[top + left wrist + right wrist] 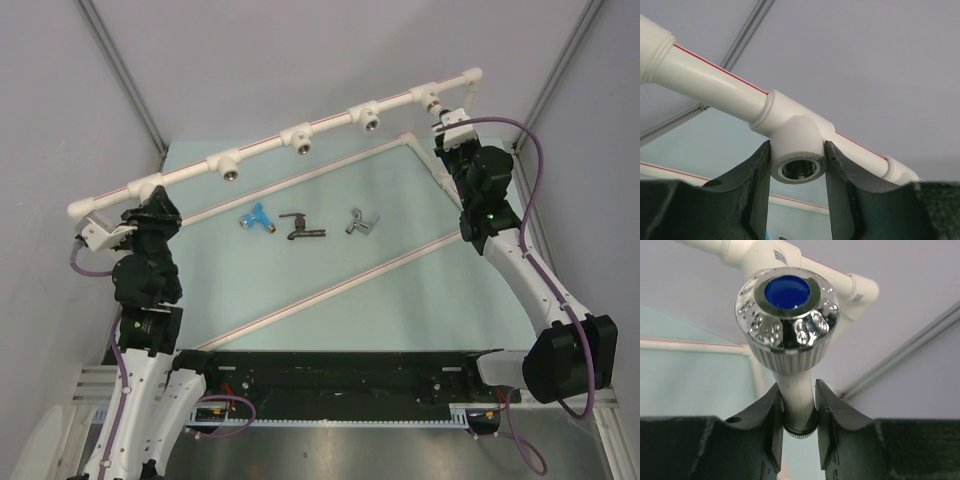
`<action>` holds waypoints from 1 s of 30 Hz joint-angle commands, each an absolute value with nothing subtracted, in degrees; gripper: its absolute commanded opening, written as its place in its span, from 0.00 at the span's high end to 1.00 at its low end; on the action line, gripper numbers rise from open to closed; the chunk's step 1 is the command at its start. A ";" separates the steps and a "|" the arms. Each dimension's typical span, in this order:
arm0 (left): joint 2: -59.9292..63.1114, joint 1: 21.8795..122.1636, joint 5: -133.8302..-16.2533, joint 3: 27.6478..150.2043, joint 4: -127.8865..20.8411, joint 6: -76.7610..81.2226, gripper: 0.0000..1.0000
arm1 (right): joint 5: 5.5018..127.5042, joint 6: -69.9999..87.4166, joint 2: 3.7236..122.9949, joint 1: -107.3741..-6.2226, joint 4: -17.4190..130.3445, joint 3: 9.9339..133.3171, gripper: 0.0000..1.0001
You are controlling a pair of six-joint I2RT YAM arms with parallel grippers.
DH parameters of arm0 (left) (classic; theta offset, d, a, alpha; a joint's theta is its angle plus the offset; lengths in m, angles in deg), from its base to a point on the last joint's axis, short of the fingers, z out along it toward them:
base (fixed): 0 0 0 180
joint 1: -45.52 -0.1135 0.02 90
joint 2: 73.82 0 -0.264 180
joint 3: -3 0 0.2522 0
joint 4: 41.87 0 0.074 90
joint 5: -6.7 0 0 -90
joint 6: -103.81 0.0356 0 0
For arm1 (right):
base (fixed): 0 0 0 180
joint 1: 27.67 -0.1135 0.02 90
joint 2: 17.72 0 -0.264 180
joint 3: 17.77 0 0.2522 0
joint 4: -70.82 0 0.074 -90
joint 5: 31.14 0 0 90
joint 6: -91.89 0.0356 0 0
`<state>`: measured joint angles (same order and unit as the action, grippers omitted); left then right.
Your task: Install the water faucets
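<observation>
From above, you are seeing three taps lying loose on the pale green tabletop point(400, 290). A small blue lever faucet point(258, 217) is on the left, a dark brown-black lever faucet point(302, 228) is just beside it, and a silver-grey metal faucet point(360, 223) is on the right. All three are lying nearer than the long white red-striped pipe point(270, 143), and both arms are reaching to it, one at each end.

In the left wrist view, your left claw point(797, 150) is clamping a white plastic tee fitting point(799, 135) with a round metal socket, its fingers pressing on both sides. If that hold is slipping, the pipe may be rolling under any twisting load.

In the right wrist view, your right claw point(798, 390) is pinching the smooth stem of a white faucet with a ribbed chrome knob and blue cap point(787, 315), at the pipe's far-right end. You cannot tell whether its thread is entering a socket. Turning it misaligned is risking cross-threading, and the slick stem could be spinning between the fingers.
</observation>
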<state>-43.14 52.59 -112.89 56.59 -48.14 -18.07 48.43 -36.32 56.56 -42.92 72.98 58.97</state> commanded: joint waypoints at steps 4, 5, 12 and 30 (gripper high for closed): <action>-43.40 52.73 -109.14 55.52 -50.97 -15.98 1.00 | 72.80 7.87 55.23 -34.72 76.92 63.67 1.00; -43.32 52.73 -109.06 55.52 -50.97 -15.98 1.00 | 74.75 13.35 55.31 -33.40 78.31 63.67 1.00; -43.40 52.73 -108.79 55.34 -50.79 -16.07 1.00 | 89.61 53.27 60.23 -26.63 87.19 63.58 1.00; -43.67 52.82 -108.88 55.34 -50.79 -16.16 1.00 | 87.07 91.02 62.44 -24.95 113.75 52.33 0.45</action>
